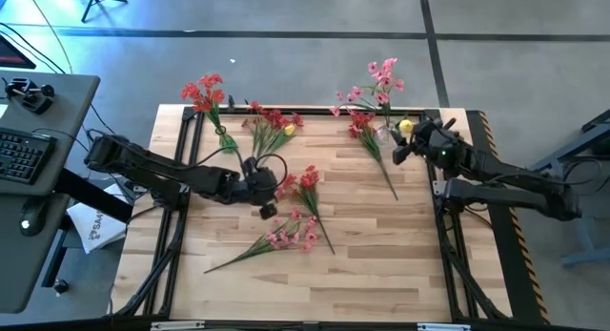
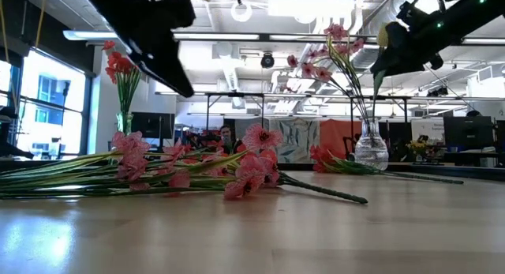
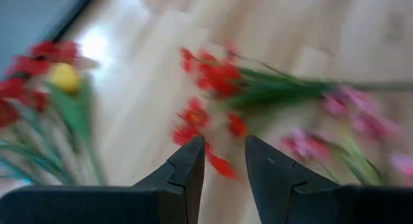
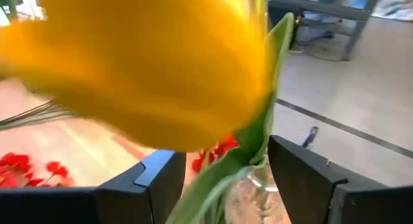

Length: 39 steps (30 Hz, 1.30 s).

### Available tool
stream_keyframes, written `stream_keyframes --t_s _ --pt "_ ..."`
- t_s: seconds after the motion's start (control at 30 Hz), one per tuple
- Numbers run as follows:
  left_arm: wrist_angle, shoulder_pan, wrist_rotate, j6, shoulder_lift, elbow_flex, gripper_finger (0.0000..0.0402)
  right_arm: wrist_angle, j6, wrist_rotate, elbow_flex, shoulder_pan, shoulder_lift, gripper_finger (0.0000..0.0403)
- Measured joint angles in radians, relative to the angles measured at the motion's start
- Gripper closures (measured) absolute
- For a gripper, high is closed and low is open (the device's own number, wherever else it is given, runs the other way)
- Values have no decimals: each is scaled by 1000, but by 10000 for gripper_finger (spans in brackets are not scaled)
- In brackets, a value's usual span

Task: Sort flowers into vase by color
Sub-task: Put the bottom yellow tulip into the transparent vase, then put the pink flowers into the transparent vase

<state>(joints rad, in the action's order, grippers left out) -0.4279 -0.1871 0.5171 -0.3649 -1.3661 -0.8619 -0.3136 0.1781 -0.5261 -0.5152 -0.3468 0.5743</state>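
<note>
Flower sprays (image 1: 286, 231) clutter the table's (image 1: 381, 264) middle and far edge; its near right stretch lies bare.

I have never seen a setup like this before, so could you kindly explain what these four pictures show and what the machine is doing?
This is a two-armed robot at a wooden table. One picture looks straight down from above, one looks level across the tabletop, and two come from cameras on the arms' wrists.

Loose artificial flowers lie on the wood: a pink spray, a red spray and a mixed red bunch. Two glass vases stand at the far edge: the left vase holds red flowers, the right vase pink ones.

The left gripper hovers open and empty above the red spray. The right gripper is open around a yellow flower's stem, beside the right vase.
</note>
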Motion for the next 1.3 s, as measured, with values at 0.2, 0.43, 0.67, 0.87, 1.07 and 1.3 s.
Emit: stream_keyframes --t_s 0.2,0.43,0.67,0.87,1.07,1.3 --pt "-90 -38 -145 -89 82 -26 302 17 -44 1 1 65 -10 188" --pt "-146 -108 -265 -116 99 -88 302 100 -197 241 1 123 -72 188" --pt "-445 -179 -453 -454 98 -104 302 232 -286 615 92 205 -49 188" --pt "-509 -312 -531 -620 95 -69 302 637 -266 687 313 289 0 188" --pt "-244 -435 -529 -648 95 29 302 1018 -231 626 503 349 33 188" --pt "-21 -504 -359 -547 94 158 302 1023 -228 662 497 399 42 188"
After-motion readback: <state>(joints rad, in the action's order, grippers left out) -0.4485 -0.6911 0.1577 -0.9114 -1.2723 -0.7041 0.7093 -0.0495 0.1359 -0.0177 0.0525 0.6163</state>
